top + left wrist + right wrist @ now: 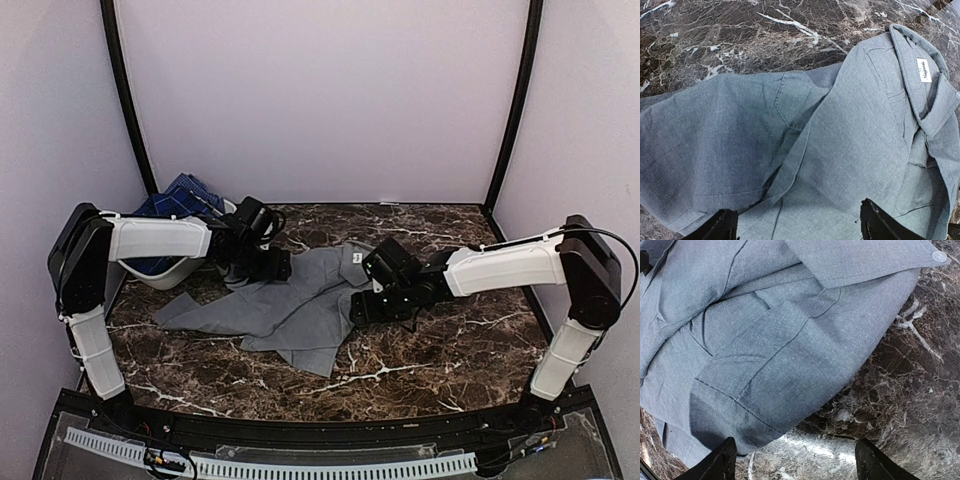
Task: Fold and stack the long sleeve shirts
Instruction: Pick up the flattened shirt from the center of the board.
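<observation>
Dark marble table (450, 360), lilac walls (320, 90), grey shirt (290, 305) spread, left gripper (797, 227) and right gripper (795, 465) both released.

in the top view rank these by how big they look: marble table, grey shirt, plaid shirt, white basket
1. marble table
2. grey shirt
3. plaid shirt and white basket: the parts that show look about alike, and both are partly hidden by the left arm, so I won't rank them.

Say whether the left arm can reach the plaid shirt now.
Probably yes: the plaid shirt lies uncovered in the white basket beside that arm, and the left end effector hangs open over the grey shirt.
</observation>
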Robot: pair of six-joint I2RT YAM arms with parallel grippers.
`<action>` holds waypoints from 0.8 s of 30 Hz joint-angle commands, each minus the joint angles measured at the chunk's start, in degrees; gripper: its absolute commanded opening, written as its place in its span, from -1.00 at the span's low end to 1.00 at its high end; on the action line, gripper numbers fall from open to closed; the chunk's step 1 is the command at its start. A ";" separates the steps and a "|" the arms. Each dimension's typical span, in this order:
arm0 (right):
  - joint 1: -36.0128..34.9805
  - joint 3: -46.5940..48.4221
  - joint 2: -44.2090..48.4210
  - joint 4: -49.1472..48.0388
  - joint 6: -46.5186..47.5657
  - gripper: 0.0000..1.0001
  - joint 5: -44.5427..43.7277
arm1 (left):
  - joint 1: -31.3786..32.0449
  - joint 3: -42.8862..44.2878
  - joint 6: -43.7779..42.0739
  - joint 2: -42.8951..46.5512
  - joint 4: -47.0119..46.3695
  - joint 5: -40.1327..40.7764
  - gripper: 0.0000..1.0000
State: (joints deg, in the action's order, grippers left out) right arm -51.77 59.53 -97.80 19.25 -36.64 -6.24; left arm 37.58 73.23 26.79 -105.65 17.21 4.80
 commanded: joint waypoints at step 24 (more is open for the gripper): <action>-1.67 1.73 0.40 -3.82 -3.29 0.55 -1.49 | 5.78 15.04 -2.72 -6.58 9.59 13.40 0.38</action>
State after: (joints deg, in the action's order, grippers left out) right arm -52.88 59.29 -97.80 16.40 -39.07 -6.72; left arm 45.06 85.69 26.00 -109.27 25.54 18.13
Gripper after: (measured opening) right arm 0.771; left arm 0.692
